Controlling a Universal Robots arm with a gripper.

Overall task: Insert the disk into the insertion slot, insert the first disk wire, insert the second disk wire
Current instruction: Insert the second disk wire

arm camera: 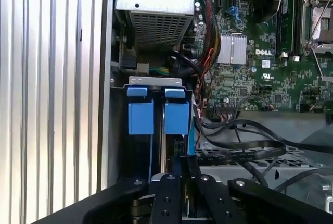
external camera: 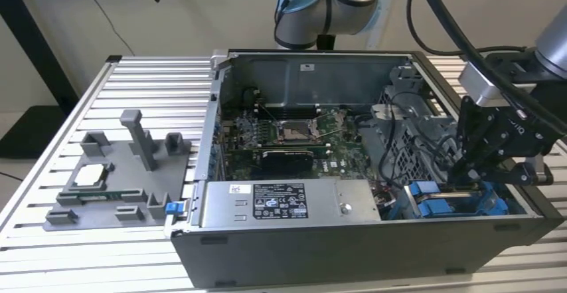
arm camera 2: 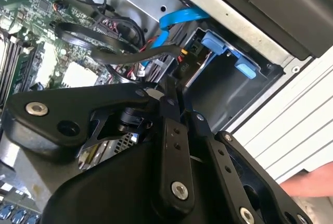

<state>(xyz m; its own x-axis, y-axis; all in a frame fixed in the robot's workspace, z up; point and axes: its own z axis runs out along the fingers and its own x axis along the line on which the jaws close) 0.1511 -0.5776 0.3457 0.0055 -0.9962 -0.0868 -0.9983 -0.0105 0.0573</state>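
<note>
My black gripper (external camera: pixel 468 173) hangs over the front corner of the open computer case on the exterior view's right. Its fingers (arm camera: pixel 166 198) are pressed together, with a thin black disk wire (arm camera 2: pixel 130 54) running to their tips, so my gripper (arm camera 2: pixel 171 86) looks shut on the wire's end. Just beyond the tips, two blue carrier fronts (arm camera: pixel 140 117) (arm camera: pixel 177 117) sit side by side in the grey insertion slot (arm camera: pixel 155 81). I cannot tell which front belongs to the disk, and its silver body is hidden. A blue flat cable (arm camera 2: pixel 177 18) curves above the bay.
The case (external camera: pixel 354 253) stands on a ribbed aluminium table (external camera: pixel 53 260). Inside are the motherboard (external camera: pixel 283 140), a labelled silver power supply (external camera: pixel 283 203) and loose black cables (arm camera: pixel 244 143). A grey fixture (external camera: pixel 115 187) sits on the exterior view's left. A person's hand (arm camera 2: pixel 312 182) rests outside the case.
</note>
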